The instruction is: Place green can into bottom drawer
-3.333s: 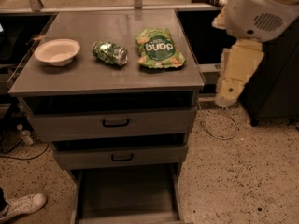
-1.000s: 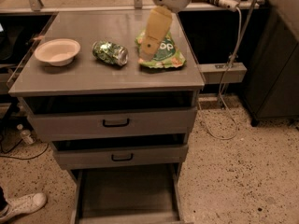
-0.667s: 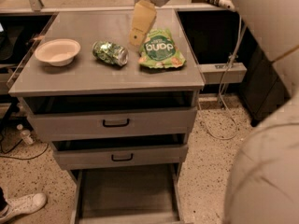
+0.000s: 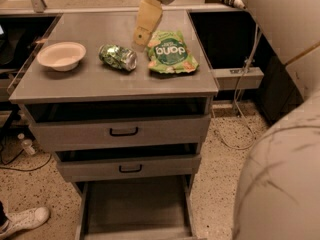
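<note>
Green can lies on its side on the cabinet top, between the bowl and the snack bag. Gripper hangs just behind the can, beside the bag's upper left corner, not touching the can. Whether it's spread or closed: can't tell. Bottom drawer is pulled out.

A grey cabinet stands on a speckled floor.
</note>
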Tool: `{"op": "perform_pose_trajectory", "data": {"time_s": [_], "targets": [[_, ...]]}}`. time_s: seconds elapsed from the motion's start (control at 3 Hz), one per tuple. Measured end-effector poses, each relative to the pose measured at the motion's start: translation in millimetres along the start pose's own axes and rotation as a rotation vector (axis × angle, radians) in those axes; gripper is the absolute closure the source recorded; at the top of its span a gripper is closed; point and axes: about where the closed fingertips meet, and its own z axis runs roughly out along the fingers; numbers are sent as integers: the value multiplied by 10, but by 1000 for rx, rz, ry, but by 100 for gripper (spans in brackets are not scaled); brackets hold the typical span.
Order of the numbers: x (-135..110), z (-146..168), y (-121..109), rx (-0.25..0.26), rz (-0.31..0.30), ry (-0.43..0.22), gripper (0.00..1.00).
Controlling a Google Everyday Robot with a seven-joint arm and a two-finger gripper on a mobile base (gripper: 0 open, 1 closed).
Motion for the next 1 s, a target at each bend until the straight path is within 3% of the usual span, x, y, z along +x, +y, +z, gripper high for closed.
{"op": "perform_pose_trajectory", "data": {"time_s": [0.67, 1.0], "targets": [[-516, 592, -113, -67, 21, -37, 0], [-639, 919, -157, -110, 48, -36, 0]]}}
